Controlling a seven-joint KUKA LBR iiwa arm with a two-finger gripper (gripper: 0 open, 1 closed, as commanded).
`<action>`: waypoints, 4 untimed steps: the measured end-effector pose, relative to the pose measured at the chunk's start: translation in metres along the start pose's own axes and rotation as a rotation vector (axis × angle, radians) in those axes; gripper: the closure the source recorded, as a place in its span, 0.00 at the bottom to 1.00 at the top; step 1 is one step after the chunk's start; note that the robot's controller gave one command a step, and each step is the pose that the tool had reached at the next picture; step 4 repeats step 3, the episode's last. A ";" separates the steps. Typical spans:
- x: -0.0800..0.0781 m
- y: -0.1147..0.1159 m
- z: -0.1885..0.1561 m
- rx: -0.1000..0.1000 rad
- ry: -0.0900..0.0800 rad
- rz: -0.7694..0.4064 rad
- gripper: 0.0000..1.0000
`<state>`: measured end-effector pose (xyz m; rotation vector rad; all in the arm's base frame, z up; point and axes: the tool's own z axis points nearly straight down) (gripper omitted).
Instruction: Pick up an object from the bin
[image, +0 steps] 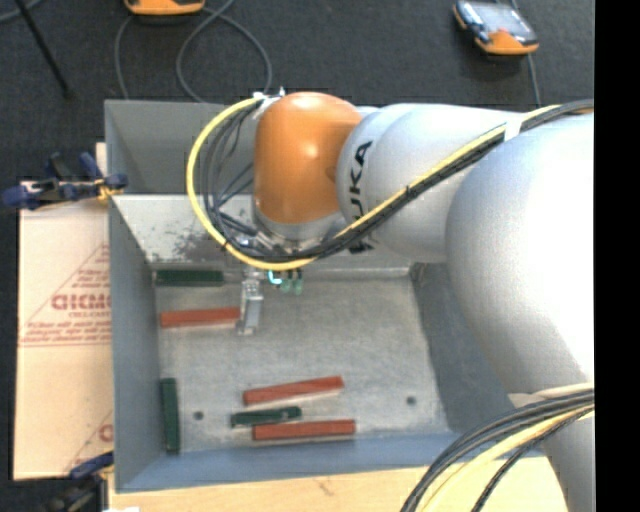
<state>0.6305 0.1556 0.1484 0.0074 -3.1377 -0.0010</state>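
My gripper (248, 320) hangs below the orange wrist cover in the upper left part of the bin, its tip low over the floor. It stands right at the right end of a red-brown flat stick (198, 318) that lies level near the left wall; I cannot tell if they touch. A dark green stick (190, 277) lies just above that one, close to the back wall and left of the gripper. Nothing shows held by the gripper.
Near the front wall lie two red-brown sticks (293, 390) (303, 431) with a dark green stick (265, 417) between them. Another dark green stick (170, 415) lies lengthwise along the left wall. The arm covers the bin's back right part.
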 end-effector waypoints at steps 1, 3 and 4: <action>-0.010 -0.018 0.082 0.003 -0.002 -0.041 0.00; -0.021 -0.042 -0.065 0.003 -0.017 -0.264 1.00; -0.021 -0.042 -0.065 0.003 -0.017 -0.264 1.00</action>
